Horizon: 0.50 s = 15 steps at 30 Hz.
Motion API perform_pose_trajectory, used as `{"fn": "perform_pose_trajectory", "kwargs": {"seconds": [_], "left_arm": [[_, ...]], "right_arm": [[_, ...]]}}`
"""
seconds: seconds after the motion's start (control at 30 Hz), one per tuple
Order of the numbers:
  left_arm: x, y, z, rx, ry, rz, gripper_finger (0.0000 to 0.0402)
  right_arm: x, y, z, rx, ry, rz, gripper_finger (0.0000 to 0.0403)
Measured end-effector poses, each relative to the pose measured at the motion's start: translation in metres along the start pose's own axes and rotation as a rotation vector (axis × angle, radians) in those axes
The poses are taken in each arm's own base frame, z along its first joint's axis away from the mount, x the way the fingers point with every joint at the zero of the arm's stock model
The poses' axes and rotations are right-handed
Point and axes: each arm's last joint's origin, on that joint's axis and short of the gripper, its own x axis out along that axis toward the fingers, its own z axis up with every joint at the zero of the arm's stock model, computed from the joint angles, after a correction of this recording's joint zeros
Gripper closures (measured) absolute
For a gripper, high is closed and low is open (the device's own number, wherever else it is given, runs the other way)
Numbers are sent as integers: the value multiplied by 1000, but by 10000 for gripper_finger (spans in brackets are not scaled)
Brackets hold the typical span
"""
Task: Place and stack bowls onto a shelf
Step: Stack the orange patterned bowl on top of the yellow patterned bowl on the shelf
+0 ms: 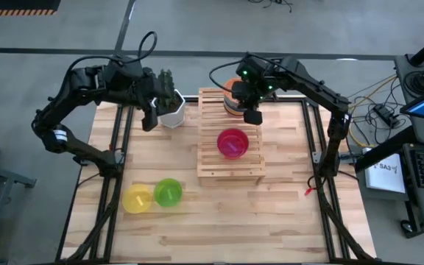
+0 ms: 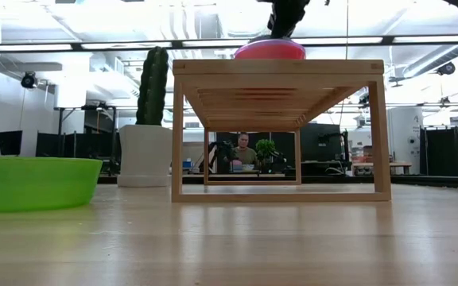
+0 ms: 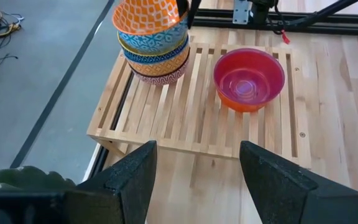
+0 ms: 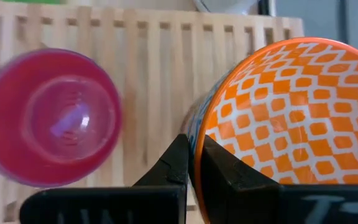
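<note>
While two plain bowls wait at the near left of the tabletop (image 1: 219,228), a yellow bowl (image 1: 136,199) touching a green bowl (image 1: 168,192), the stacking goes on farther back. Mid-tabletop sits the slatted shelf (image 1: 230,168), w/ a magenta-pink bowl (image 1: 232,143) alone on its middle. At the shelf's far end stands a stack of patterned bowls (image 3: 154,46), orange lattice bowl (image 4: 291,118) on top, blue-patterned and others below.

Right pincer (image 4: 192,163) is at that stack, fingers pinched nearly closed on the rim of the orange lattice bowl. Looks like the placing step for this bowl: it seems seated on the stack, so next move calls for letting go of the rim w/o tipping the pile, then lifting clear.

Left pincer (image 3: 197,180) hangs far left by the white cactus pot (image 1: 172,112), fingers about half open, holding nothing, aimed toward the shelf. Likely next pick for either arm: yellow or green bowl.

Labels: none readable on bowls, shelf or pot.
</note>
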Motion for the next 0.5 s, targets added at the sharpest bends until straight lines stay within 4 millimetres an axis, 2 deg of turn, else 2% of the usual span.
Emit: {"fn": "perform_pose_trajectory", "kwargs": {"seconds": [0.5], "left_arm": [[4,0,-1,-4,12,-2,189]], "right_arm": [[7,-2,-1,15,26,-44,382]]}}
